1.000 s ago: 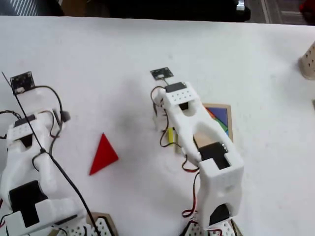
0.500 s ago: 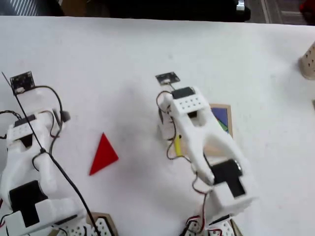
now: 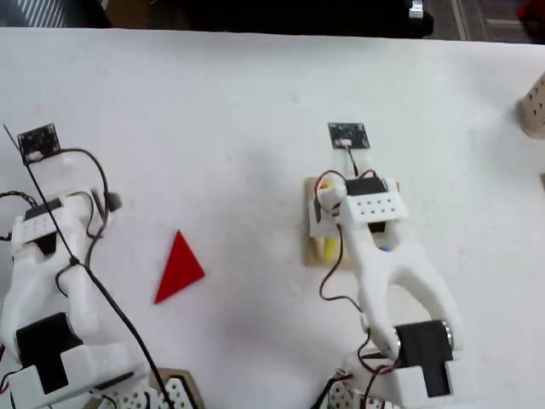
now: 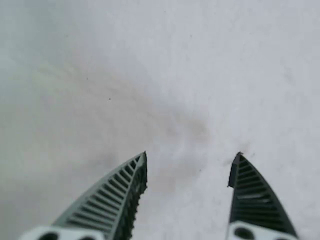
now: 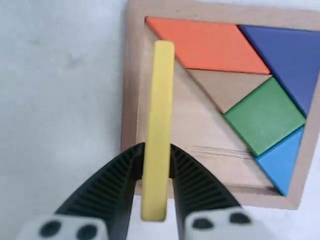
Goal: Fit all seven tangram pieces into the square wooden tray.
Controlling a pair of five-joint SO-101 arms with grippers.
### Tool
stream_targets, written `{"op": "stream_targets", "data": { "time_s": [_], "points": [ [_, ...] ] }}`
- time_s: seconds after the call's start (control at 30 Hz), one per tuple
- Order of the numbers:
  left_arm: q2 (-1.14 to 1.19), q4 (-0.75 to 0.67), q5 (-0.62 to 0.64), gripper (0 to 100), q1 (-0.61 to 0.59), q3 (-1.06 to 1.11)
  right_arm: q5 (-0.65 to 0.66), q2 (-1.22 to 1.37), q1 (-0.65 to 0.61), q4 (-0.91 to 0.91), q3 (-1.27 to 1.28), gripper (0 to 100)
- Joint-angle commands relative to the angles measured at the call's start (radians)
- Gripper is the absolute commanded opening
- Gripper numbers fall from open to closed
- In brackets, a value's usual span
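The right jaws grip a yellow piece (image 5: 158,130) on edge over the wooden tray (image 5: 131,90), which holds five coloured pieces (image 5: 207,46). From above, the right arm (image 3: 387,256) hides most of the tray. A red triangle (image 3: 178,268) lies on the white surface (image 3: 213,94) between the arms. Left jaws gape open.

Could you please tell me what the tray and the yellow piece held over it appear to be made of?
Tray: unpainted light wood with a matte finish; faint grain lines show on its bare floor.
Yellow piece: probably wood under a smooth, opaque yellow coat. No grain is visible, so plastic cannot be ruled out.
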Motion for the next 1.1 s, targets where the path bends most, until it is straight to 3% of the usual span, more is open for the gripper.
{"op": "stream_targets", "data": {
  "time_s": [0.0, 0.4, 0.67, 1.07],
  "points": [
    [-0.005, -0.023, -0.025, 27, -0.012, -0.006, -0.046, 0.044, 0.013, -0.039, -0.057, 2.1],
    [-0.005, -0.023, -0.025, 27, -0.012, -0.006, -0.035, 0.134, -0.041, -0.013, -0.126, 2.6],
    [-0.005, -0.023, -0.025, 27, -0.012, -0.006, -0.034, 0.133, -0.022, 0.056, -0.176, 28.6],
    [-0.005, -0.023, -0.025, 27, -0.010, -0.008, 0.072, 0.133, 0.004, 0.191, -0.258, 30.1]
  ]
}}
